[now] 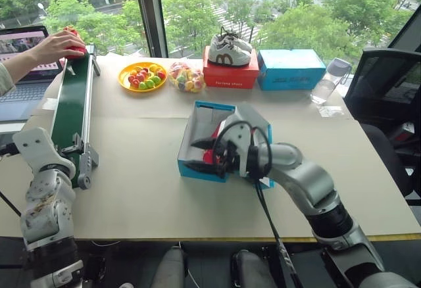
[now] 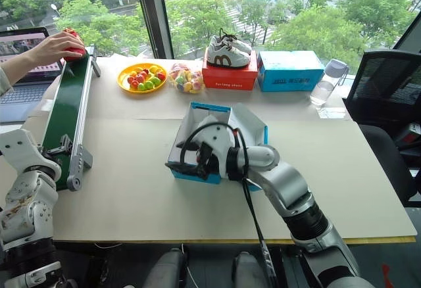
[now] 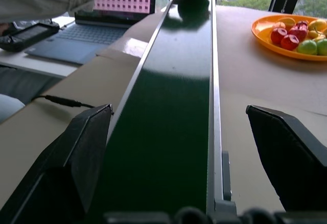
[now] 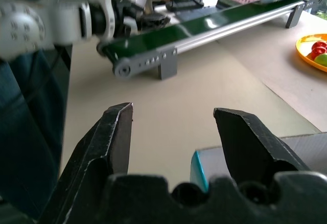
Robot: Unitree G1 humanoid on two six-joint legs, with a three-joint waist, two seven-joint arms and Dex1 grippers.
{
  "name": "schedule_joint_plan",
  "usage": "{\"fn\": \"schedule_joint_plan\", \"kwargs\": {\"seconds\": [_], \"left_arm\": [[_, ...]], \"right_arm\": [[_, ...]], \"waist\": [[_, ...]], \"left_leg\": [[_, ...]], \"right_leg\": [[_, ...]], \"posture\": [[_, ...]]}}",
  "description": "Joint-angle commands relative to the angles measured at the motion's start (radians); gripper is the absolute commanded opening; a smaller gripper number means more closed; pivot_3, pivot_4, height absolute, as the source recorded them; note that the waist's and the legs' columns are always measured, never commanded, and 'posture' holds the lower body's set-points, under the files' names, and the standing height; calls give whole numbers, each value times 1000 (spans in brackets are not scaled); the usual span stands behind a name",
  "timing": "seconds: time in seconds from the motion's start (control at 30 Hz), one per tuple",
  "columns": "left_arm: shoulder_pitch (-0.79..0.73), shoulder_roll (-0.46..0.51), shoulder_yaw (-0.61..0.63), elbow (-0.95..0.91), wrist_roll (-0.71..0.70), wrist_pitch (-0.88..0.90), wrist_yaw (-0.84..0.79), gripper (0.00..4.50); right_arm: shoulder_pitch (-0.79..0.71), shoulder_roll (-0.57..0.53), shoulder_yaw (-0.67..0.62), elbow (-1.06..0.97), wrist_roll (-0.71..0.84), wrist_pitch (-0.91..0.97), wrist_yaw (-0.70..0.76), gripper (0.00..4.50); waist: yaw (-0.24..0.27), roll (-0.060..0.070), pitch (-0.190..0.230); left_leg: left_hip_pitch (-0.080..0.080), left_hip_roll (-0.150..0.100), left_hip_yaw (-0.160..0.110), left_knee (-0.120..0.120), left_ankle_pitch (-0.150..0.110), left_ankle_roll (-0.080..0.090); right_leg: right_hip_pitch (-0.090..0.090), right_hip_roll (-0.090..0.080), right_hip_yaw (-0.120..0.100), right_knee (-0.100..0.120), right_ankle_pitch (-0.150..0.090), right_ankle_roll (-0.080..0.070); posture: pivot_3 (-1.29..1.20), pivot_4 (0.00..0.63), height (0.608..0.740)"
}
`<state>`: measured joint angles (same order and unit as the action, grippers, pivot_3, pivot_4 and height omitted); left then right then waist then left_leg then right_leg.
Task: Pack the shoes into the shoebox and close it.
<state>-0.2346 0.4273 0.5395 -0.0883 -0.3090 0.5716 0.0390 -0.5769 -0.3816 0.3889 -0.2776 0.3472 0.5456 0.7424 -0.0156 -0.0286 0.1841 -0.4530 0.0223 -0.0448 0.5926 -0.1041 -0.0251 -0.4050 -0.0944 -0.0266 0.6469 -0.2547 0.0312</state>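
- The shoebox (image 1: 197, 144) sits mid-table (image 1: 131, 189), directly before me; my right gripper (image 1: 200, 155) hangs over its near left corner.
- One shoe (image 1: 74, 46) lies on the conveyor's (image 1: 71, 107) far end, under a person's hand (image 1: 56, 46).
- The conveyor runs along the table's left side, my left gripper (image 3: 179, 147) at its near end.
- Behind the shoebox stand a fruit plate (image 1: 142, 76), a candy bag (image 1: 186, 76), a box (image 1: 230, 74) topped by sneakers (image 1: 229, 50), then another box (image 1: 291, 69).

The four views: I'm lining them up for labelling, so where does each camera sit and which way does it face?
Left eye, right eye: on the head, facing forward and down at the table; both arms, right end effector at the shoebox.
Left wrist: along the open left end effector, up the conveyor belt.
Right wrist: past the open right end effector, toward the belt.
Shared: belt, fruit plate.
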Motion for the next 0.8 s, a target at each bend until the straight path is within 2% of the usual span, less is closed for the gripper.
{"fn": "schedule_joint_plan", "kwargs": {"seconds": [0.03,0.07,0.37,0.47,0.8], "left_arm": [[0,-5,14,-20,-4,-2,8,4500],[0,-8,17,-22,-9,-3,8,4500],[6,8,18,-5,4,1,10,4500],[7,23,7,4,20,4,8,4500],[-4,34,-9,35,31,3,-7,4500]], "right_arm": [[-3,17,8,5,-64,-119,11,4093],[-2,29,4,11,-70,-131,6,4426],[16,60,-6,25,-105,-161,14,4426],[19,78,-25,38,-115,-140,-22,4426],[13,74,-29,45,-131,-100,-12,4426]], "waist": [[2,0,0],[2,-1,0],[4,-1,-1],[4,-2,-1],[4,-2,-1]], "left_leg": [[0,0,0,0,0,0],[0,0,0,0,0,0],[0,1,1,0,1,0],[0,1,1,0,0,0],[0,1,2,0,1,0]], "right_leg": [[0,0,0,0,0,0],[0,0,0,0,0,0],[0,1,1,0,0,-1],[0,1,1,0,0,-1],[0,1,2,0,1,-2]], "posture": [[0,150,740],[0,150,740],[0,150,740],[0,150,740],[0,150,740]]}}
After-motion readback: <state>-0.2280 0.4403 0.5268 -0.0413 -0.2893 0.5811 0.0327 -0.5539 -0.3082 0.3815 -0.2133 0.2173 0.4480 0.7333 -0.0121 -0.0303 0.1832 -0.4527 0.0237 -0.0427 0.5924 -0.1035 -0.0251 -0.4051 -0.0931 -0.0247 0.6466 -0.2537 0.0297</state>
